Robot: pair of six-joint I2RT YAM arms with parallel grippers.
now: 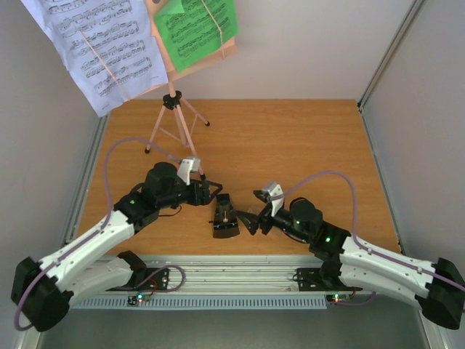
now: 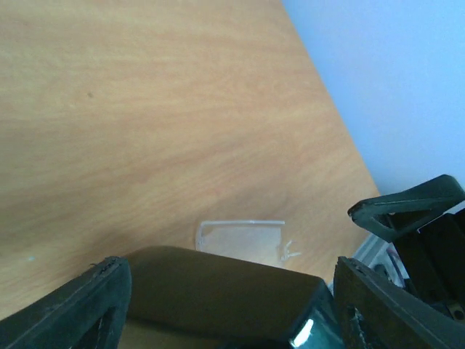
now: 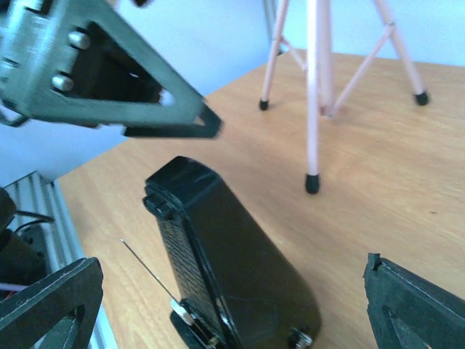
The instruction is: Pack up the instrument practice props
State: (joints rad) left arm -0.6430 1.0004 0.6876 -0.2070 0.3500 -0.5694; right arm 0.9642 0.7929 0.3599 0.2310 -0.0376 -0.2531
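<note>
Metronome [image 1: 224, 218] lies between left gripper [image 1: 213, 194] and right gripper [image 1: 251, 211], both spread; stand [image 1: 173, 116] beyond.

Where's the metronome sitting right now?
In the top view the metronome lies on the table near the front edge, between the left gripper and right gripper, pink music stand behind it to the left.

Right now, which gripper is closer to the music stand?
Left. The left gripper is just on the near side of the stand; the right gripper is farther off, past the metronome.
</note>
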